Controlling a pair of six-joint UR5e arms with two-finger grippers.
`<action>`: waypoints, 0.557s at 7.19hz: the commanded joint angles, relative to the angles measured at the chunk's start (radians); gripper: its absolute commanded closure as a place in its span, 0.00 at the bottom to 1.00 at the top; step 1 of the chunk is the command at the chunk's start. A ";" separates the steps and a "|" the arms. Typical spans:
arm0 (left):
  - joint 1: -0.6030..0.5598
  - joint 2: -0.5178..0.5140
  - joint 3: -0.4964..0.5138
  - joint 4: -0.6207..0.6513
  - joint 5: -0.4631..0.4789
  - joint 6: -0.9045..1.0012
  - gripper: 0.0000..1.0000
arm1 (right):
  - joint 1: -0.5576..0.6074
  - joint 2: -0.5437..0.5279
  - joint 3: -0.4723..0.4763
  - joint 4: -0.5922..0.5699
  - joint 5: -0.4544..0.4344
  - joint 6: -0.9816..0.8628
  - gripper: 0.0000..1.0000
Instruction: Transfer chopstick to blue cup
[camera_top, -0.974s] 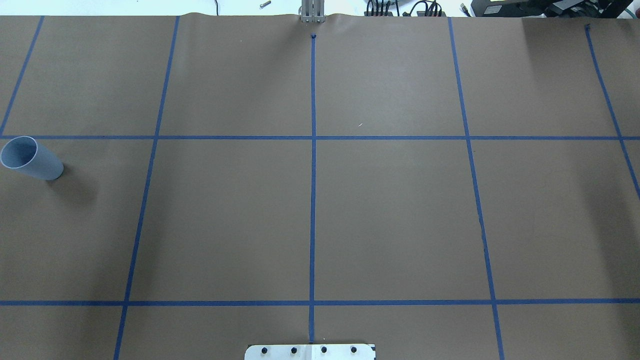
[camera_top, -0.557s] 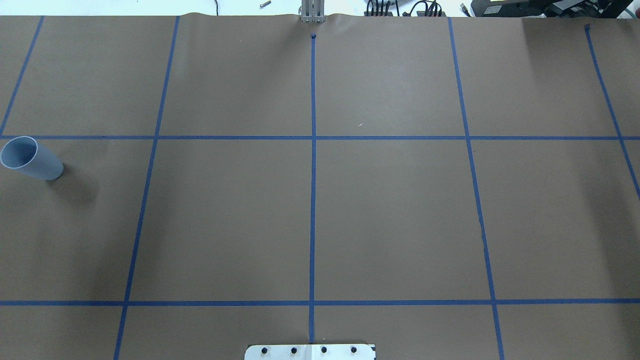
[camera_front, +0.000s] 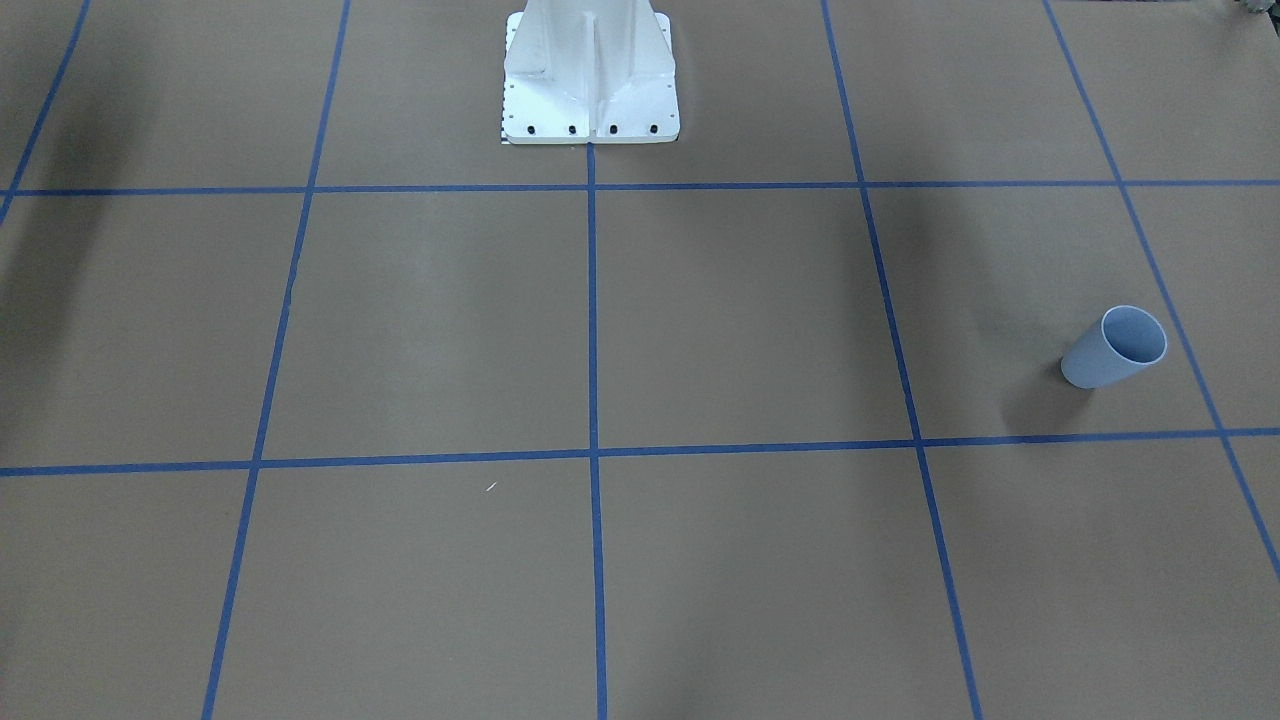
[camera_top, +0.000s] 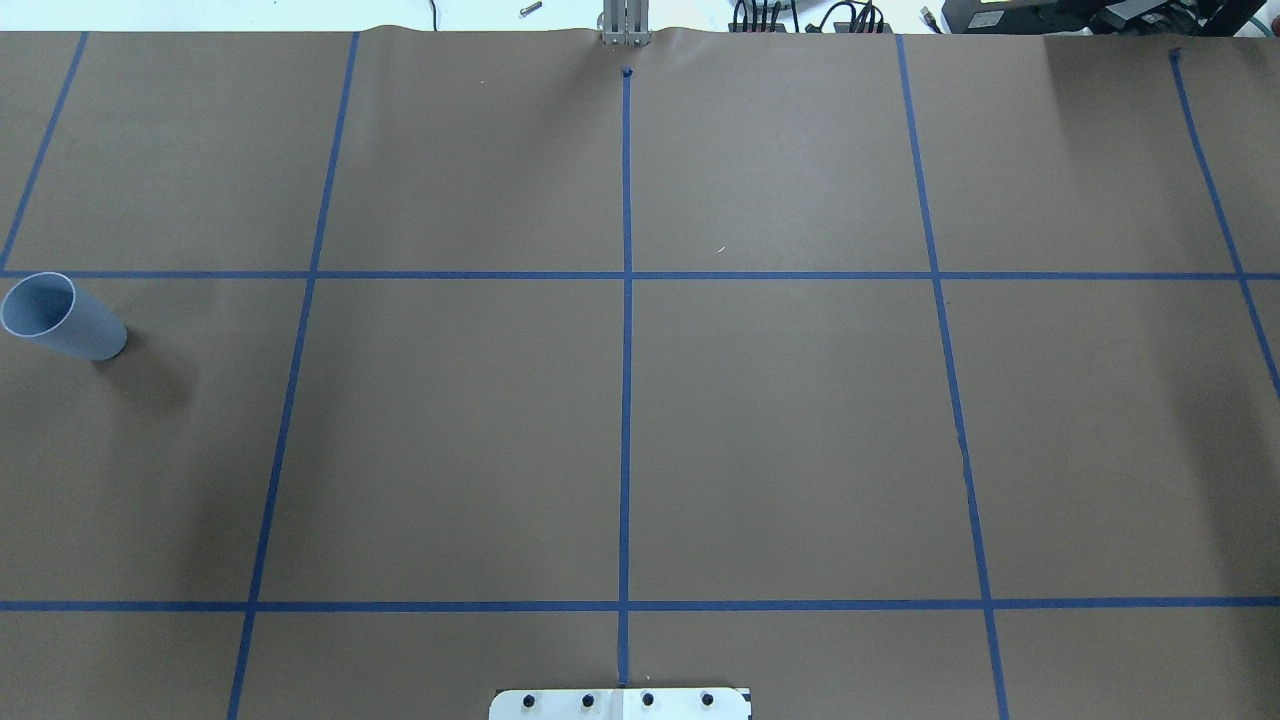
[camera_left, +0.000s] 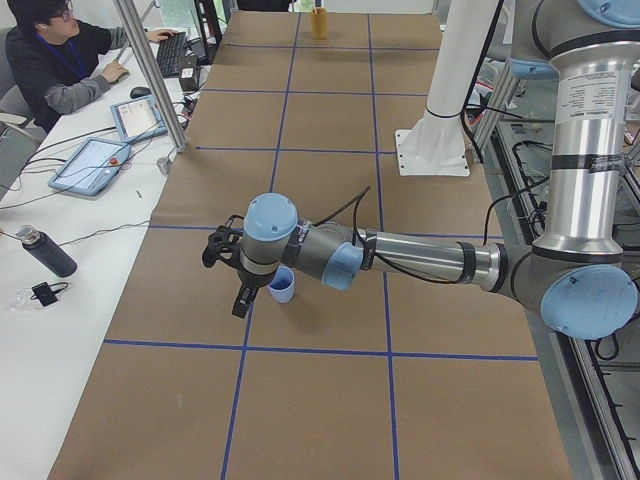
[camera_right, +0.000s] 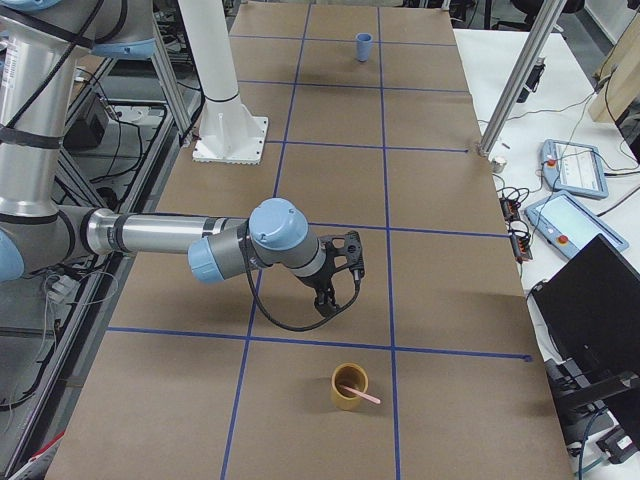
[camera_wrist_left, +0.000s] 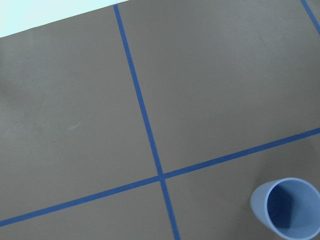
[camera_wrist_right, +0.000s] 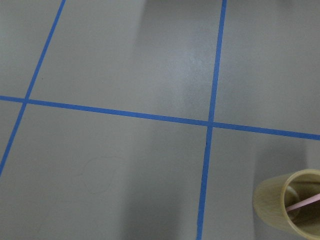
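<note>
Exterior right shows my right pincer (camera_right: 326, 302) hanging over the worktop (camera_right: 430, 200); from this side view I cannot tell how far it is open, but it holds nothing. The chopstick (camera_right: 358, 392) leans inside a tan cup (camera_right: 345, 402) near it, towards my right end, its long axis slanting across the mouth with 1 end over the rim. The blue cup (camera_top: 62, 315) stands upright at my far left end, just beside my left pincer (camera_left: 243, 300), whose opening I cannot tell either. I judge the right arm nearer for the pick.
</note>
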 joint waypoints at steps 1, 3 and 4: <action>0.179 0.070 0.002 -0.170 0.062 -0.304 0.02 | -0.163 0.002 0.050 0.007 -0.153 0.234 0.00; 0.252 0.075 0.022 -0.175 0.113 -0.353 0.03 | -0.196 0.002 0.052 0.008 -0.174 0.252 0.00; 0.258 0.065 0.060 -0.197 0.113 -0.351 0.06 | -0.196 0.001 0.051 0.010 -0.171 0.248 0.00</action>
